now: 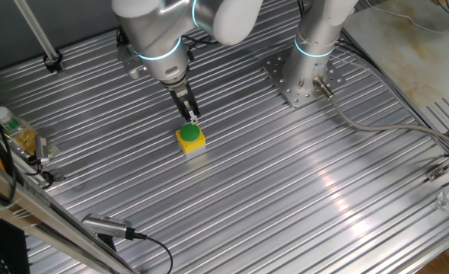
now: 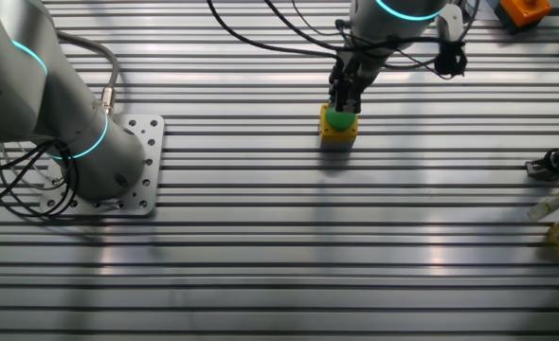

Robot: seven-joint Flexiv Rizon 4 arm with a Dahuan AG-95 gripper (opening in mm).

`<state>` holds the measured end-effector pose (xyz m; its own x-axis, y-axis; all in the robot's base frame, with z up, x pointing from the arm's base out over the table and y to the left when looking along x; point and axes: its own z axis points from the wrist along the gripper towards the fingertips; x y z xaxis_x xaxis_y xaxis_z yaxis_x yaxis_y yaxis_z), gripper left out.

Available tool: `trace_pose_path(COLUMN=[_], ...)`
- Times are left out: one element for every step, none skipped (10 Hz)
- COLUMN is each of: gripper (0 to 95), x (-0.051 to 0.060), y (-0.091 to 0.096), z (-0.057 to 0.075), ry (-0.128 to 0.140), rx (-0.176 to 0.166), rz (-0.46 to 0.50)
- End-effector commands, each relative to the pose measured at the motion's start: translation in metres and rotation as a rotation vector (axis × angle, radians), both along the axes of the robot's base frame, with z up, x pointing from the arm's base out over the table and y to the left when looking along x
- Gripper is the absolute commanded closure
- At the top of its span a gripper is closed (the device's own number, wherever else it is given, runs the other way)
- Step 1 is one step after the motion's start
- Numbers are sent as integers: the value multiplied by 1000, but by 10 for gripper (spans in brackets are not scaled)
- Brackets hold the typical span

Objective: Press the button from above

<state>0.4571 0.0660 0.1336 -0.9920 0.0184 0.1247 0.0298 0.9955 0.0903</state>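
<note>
Standing on the ribbed metal table (image 1: 300,190), my arm (image 1: 163,30) reaches down to my gripper (image 1: 192,116), whose fingertips hang just above the yellow box (image 1: 192,144) and its green button (image 1: 189,134) directly beneath them, and my fingers are together.

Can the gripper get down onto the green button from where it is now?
Probably yes: the gripper hangs just above the button, nothing lies between them, and the slatted table around the yellow box is bare.
</note>
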Motion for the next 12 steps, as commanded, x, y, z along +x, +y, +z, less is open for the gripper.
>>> trace_pose_path(gripper=[950, 950, 950, 950, 950, 950, 950, 950, 950, 950, 950, 950], x=[-1, -1, -1, -2, -3, -3, -3, -4, -4, -4, -4, -4], y=[0, 0, 0, 0, 1, 1, 1, 1, 1, 1, 1, 1], z=[2, 2, 2, 4, 7, 8, 9, 10, 11, 11, 11, 11], ry=[-25, -36, -45, -50, -56, -61, -62, -63, -69, -71, -70, -69], rx=[2, 0, 1, 1, 0, -1, -2, -3, -3, -1, 0, 0], rz=[-31, -23, -30, -22, -18, -5, 11, 17, 35, 38, 37, 37])
